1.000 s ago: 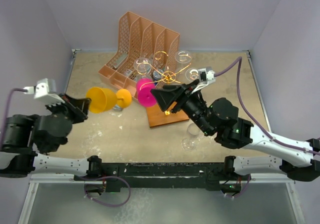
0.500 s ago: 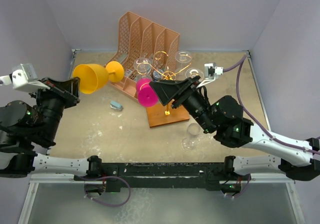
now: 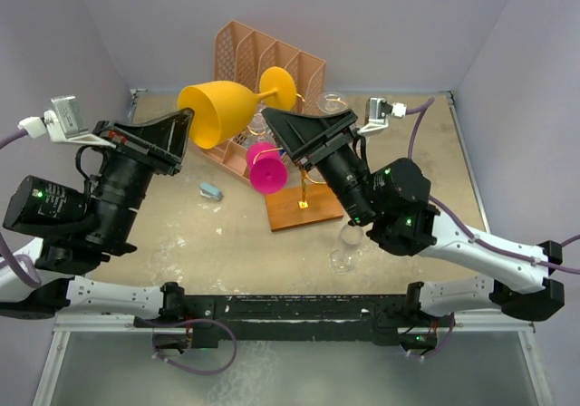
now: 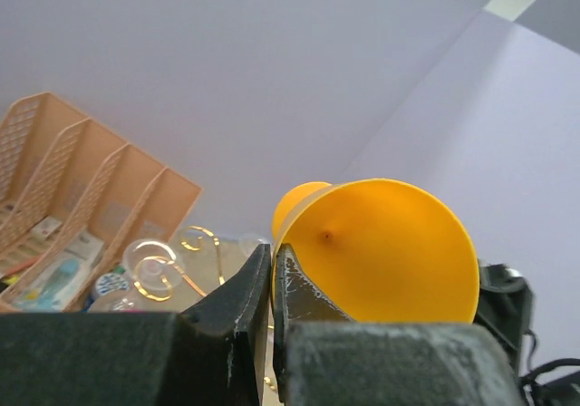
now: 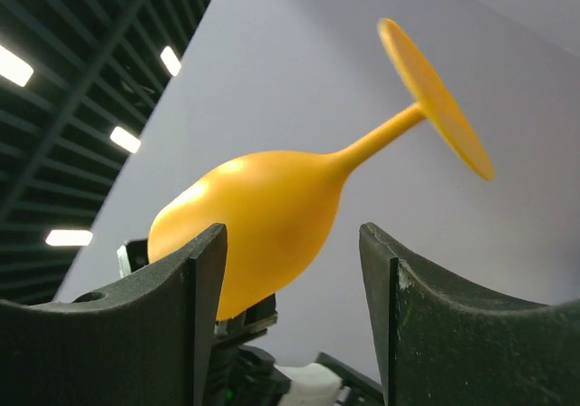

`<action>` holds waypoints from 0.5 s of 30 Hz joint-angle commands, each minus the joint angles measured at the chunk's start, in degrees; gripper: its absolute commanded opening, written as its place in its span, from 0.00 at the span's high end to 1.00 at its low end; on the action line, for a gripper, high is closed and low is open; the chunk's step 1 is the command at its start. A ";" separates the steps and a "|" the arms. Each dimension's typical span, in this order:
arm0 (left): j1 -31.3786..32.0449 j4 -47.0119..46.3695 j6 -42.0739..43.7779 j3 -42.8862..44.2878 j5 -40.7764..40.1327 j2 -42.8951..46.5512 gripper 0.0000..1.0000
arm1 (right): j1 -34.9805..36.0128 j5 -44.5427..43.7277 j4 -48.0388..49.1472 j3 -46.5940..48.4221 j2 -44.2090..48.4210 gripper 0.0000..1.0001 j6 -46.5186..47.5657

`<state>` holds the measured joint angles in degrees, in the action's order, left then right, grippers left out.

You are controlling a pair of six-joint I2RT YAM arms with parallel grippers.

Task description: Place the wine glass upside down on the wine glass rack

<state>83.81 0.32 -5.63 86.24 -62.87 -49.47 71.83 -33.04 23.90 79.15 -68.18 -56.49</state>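
Top external has my left gripper (image 3: 186, 127) pinched down tight on the wall of the bowl of the yellow wine glass (image 3: 220, 111), right at the rim. The glass is up in the air, lying roughly on its side, with the open mouth toward the left arm and the stem and foot pointing off to the back right. From that camera the foot overlaps the peach file organizer (image 3: 258, 62) at the back of the table (image 3: 181, 234).

My right gripper (image 3: 308, 121) is raised just beside the glass with its fingers spread wide and nothing between them. On the right wrist cam both fingers (image 5: 181, 324) frame the yellow bowl from below, but the glass sits beyond them and isn't touching either one.

The wine glass rack (image 3: 294, 211) is mostly hidden behind the right gripper, so I mainly get its wooden base and a bit of gold post. The left wrist cam catches a couple of its gold spirals low on the left. The yellow glass isn't on it. A pink glass (image 3: 267, 170) sits right at the rack's left side, hanging from an arm. A clear glass (image 3: 344, 247) stands on the table near the base, and a small grey-blue thing (image 3: 210, 190) lies left of it.
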 commanded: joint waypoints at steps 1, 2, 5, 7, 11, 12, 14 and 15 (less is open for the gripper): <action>0.29 -10.88 2.17 -0.43 8.00 -1.57 1.00 | -2.20 -0.18 5.12 1.34 0.46 0.39 -14.52; 0.30 -11.76 2.12 -0.60 8.84 -1.78 1.00 | -2.78 -0.45 5.16 0.76 0.69 0.40 -17.56; 0.29 -13.53 1.65 -1.34 10.62 -1.96 1.00 | -4.30 -1.00 6.35 -1.03 1.59 0.46 -24.22; 0.30 -13.95 1.35 -1.99 11.26 -1.93 1.00 | -5.34 -1.38 7.24 -1.78 2.19 0.47 -27.70; 0.30 -15.37 0.61 -3.89 12.55 -1.49 1.00 | -6.69 -1.15 7.52 -1.46 1.76 0.49 -31.21; 0.30 -15.50 0.49 -4.16 12.84 -1.50 1.00 | -7.10 -0.80 7.48 -1.20 1.45 0.49 -31.81; 0.30 -15.48 0.20 -4.39 13.34 -1.62 1.00 | -7.92 0.54 7.90 -0.69 0.73 0.52 -32.29; 0.25 -15.44 0.07 -4.41 13.71 -1.62 1.00 | -8.27 1.22 8.06 -0.41 0.36 0.54 -32.60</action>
<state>83.81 -11.64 -4.97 82.15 -52.69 -51.35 64.88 -33.34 27.79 77.21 -67.48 -83.81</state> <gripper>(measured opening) 0.003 0.494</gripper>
